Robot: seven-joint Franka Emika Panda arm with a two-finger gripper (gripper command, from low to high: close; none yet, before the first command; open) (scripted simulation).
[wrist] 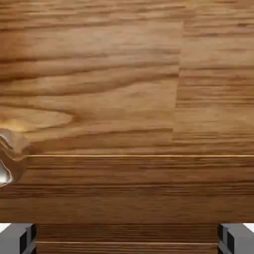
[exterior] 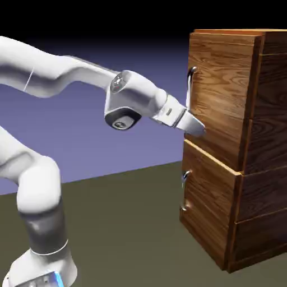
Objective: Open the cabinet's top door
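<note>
Reaching with a downward tilt toward the top door [exterior: 224, 89], the gripper [exterior: 197, 128] hangs wide and empty just below its handle [exterior: 191, 87], apparently lining up to hook it.

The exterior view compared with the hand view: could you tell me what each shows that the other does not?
Only the exterior view shows most of the cabinet, the arm and both handles, the top door's long one and the lower panel's small one. Only the hand view shows the wood grain close up and both fingertips spread wide. Both show the top door and the open gripper.
</note>
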